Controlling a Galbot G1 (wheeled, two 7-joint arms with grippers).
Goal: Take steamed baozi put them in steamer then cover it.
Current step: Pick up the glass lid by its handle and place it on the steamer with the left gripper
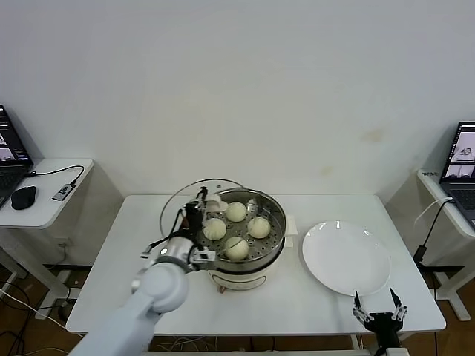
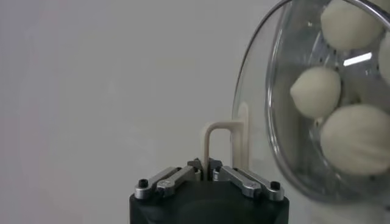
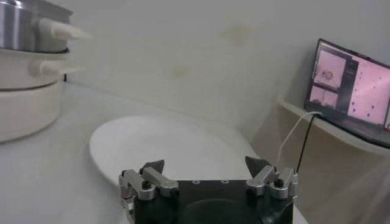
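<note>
Several off-white steamed baozi [image 1: 236, 211] lie on the perforated tray of the shiny steamer [image 1: 278, 222] at the table's middle. My left gripper [image 1: 199, 210] is shut on the cream bar handle [image 2: 210, 131] of the clear glass cover [image 1: 182, 204]. The cover is tilted on edge over the steamer's left rear rim. In the left wrist view the baozi [image 2: 315, 91] show through the glass, and my left gripper [image 2: 205, 167] pinches the handle's leg. My right gripper [image 1: 379, 305] hangs open and holds nothing at the table's front right edge, near the plate.
A flat white plate [image 1: 346, 257] lies right of the steamer, also in the right wrist view as the plate [image 3: 164, 146] before my right gripper [image 3: 205, 165]. Side desks with laptops [image 3: 353, 79] stand at both sides; a mouse [image 1: 24, 196] lies on the left one.
</note>
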